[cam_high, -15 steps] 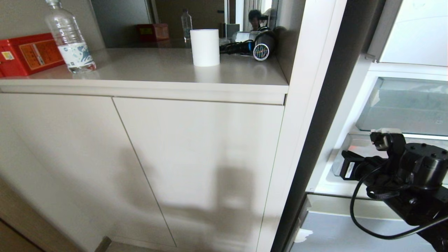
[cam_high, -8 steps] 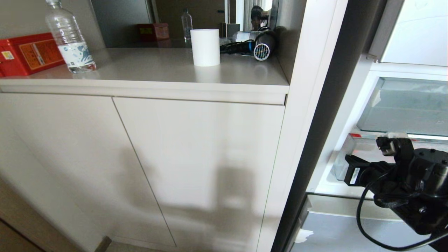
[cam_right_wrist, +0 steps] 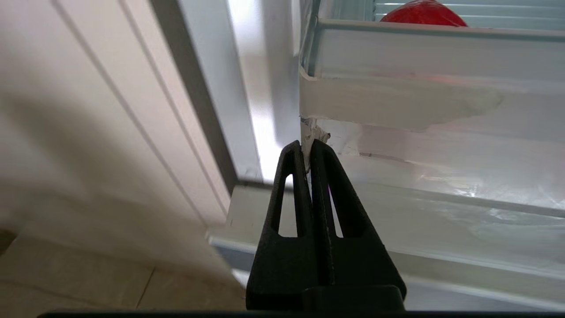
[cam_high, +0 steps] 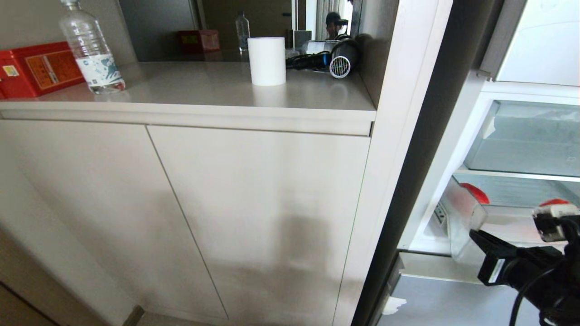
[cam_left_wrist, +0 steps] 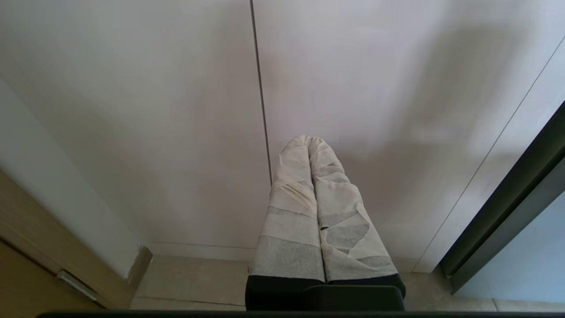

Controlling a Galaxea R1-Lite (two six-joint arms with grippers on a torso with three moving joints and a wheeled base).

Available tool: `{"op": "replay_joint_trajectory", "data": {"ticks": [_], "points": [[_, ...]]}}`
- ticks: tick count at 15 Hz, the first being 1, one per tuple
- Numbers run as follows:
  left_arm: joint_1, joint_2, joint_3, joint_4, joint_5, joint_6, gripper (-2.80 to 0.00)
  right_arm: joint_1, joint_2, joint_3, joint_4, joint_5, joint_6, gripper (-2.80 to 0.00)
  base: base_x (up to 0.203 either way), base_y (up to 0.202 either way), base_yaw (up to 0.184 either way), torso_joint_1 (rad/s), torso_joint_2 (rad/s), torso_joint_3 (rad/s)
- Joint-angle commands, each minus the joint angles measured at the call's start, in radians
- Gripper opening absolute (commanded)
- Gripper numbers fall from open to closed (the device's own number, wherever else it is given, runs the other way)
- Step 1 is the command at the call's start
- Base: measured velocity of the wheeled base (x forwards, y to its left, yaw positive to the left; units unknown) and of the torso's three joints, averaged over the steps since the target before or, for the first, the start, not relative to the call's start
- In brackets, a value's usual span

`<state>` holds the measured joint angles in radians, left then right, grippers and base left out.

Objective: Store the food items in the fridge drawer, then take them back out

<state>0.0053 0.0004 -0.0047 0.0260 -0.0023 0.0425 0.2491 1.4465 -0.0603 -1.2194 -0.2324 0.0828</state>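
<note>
The fridge drawer (cam_high: 461, 219), clear plastic with a frosted front lip (cam_right_wrist: 419, 97), stands pulled partway out of the fridge at lower right. A smooth red apple (cam_high: 475, 192) (cam_right_wrist: 423, 13) lies inside near its left end. Another red-orange rounded top (cam_high: 553, 202) shows further right, mostly hidden behind my wrist. My right gripper (cam_high: 472, 234) (cam_right_wrist: 306, 148) is shut on a white tape tab (cam_right_wrist: 315, 134) under the lip's left corner. My left gripper (cam_left_wrist: 309, 140), its fingers wrapped in white tape, is shut on nothing and hangs before the cabinet doors.
A beige cabinet (cam_high: 253, 203) fills the left. Its counter carries a water bottle (cam_high: 90, 50), a red box (cam_high: 38, 68), a white roll (cam_high: 267, 61) and a hair dryer (cam_high: 337, 59). Another clear bin (cam_high: 530, 140) sits above the drawer; a grey-blue panel (cam_high: 453, 303) lies below.
My right gripper has drawn back out of the fridge, still shut on the tab. The drawer slid out with it, and the red apple came into view.
</note>
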Motion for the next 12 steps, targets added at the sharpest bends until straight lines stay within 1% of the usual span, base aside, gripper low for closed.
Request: {"op": "replay_joint_trajectory", "data": {"ticks": [1,2,3,9,11,12], "points": [[0.001,0.0,0.0,0.0,0.0,0.0,-2.8,-0.001,-0.089,0.056,-0.003,-0.009,0.0,-2.8,0.0,0.0,0.0,0.0,0.0,0.0],[-0.001,0.0,0.0,0.0,-0.001,0.0,-2.8,-0.001,-0.113,0.06,0.012,-0.009,0.003,-2.62,0.0,0.0,0.0,0.0,0.0,0.0],[0.001,0.0,0.0,0.0,0.001,0.0,-2.8,-0.001,-0.14,0.06,0.041,-0.008,0.004,0.0,0.0,0.0,0.0,0.0,0.0,0.0],[0.001,0.0,0.0,0.0,-0.001,0.0,-2.8,-0.001,-0.313,0.059,0.197,-0.003,0.002,0.0,0.0,0.0,0.0,0.0,0.0,0.0],[0.001,0.0,0.0,0.0,0.001,0.0,-2.8,-0.003,-0.424,0.034,0.284,-0.007,0.001,0.0,0.0,0.0,0.0,0.0,0.0,0.0],[0.001,0.0,0.0,0.0,-0.001,0.0,-2.8,-0.005,-0.488,0.006,0.353,-0.008,0.001,0.0,0.0,0.0,0.0,0.0,0.0,0.0]]}}
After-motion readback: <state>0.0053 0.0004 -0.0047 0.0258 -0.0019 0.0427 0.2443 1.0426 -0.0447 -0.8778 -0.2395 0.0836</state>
